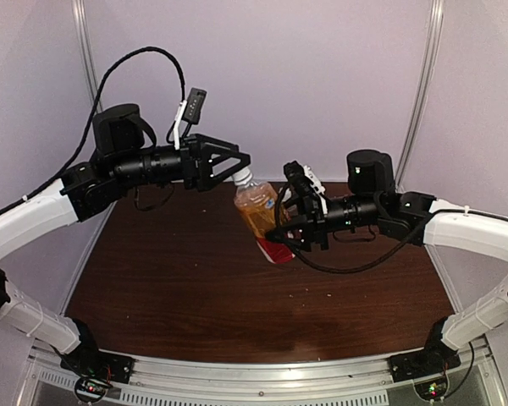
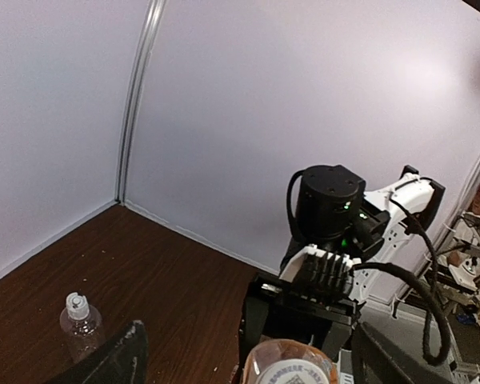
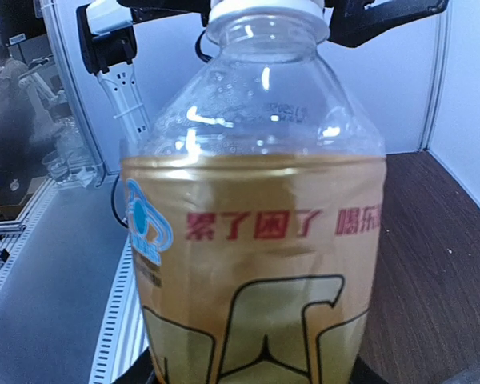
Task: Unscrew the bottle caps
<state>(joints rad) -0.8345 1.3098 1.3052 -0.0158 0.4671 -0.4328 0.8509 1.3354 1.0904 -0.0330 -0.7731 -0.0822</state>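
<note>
Neither cap is off yet. The right gripper (image 1: 292,233) clamps the amber-liquid plastic bottle (image 1: 256,207) over the far half of the brown table (image 1: 195,279). The left gripper (image 1: 244,167) gapes wide around its whitish round cap (image 1: 242,178), holding nothing. The clear plastic bottle (image 2: 80,324) stands capped.

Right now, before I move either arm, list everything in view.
amber bottle: one, amber liquid with red label, held tilted above the table's middle.
clear bottle: one, colourless, standing on the table, shown by the left wrist camera and in part by the right.
bottle caps: two, whitish, amber bottle's cap and clear bottle's cap, each on its bottle.
table: one, dark brown.
left gripper: one, black, open around the amber bottle's cap.
right gripper: one, black, shut on the amber bottle.
</note>
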